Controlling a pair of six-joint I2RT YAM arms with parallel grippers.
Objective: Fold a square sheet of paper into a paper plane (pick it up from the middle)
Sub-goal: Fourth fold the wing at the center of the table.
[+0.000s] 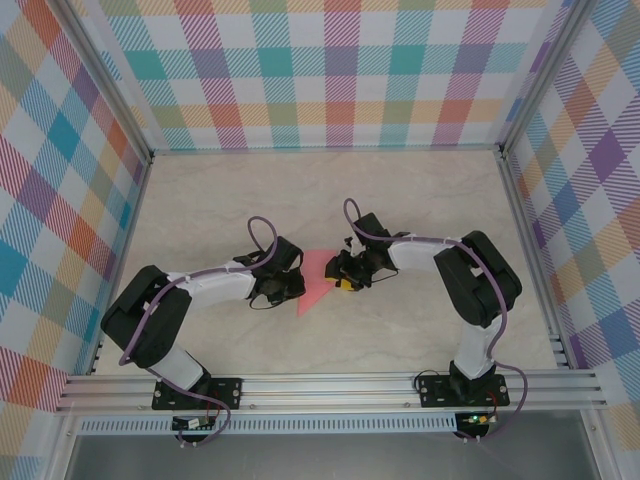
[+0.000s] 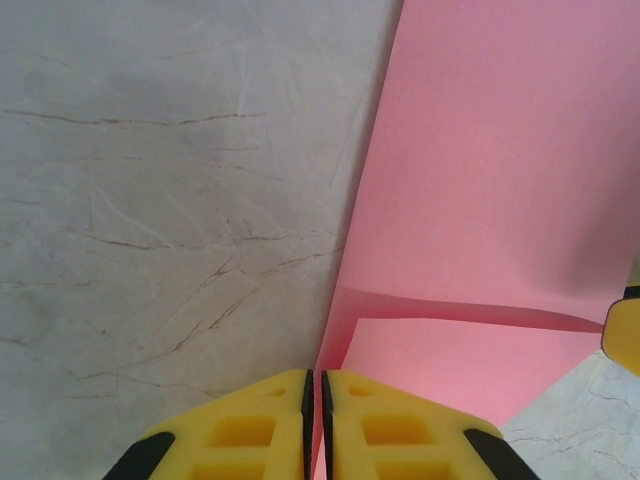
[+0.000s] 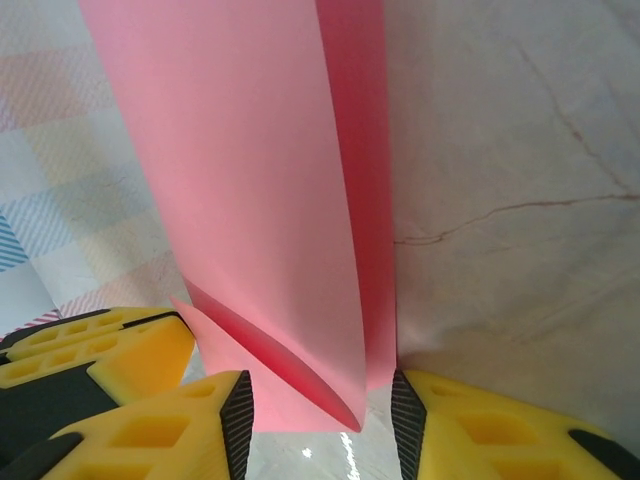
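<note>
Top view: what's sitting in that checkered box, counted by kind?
Pink paper sheet: 1
Robot arms: 2, the left arm and the right arm
Total: 3

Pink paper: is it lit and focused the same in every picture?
Top external: the pink paper is small, sharp and evenly lit. Left wrist: crisp, with a slightly darker pink band along its fold. Right wrist: very close, inner flap shaded, tiny glare specks on the table.
</note>
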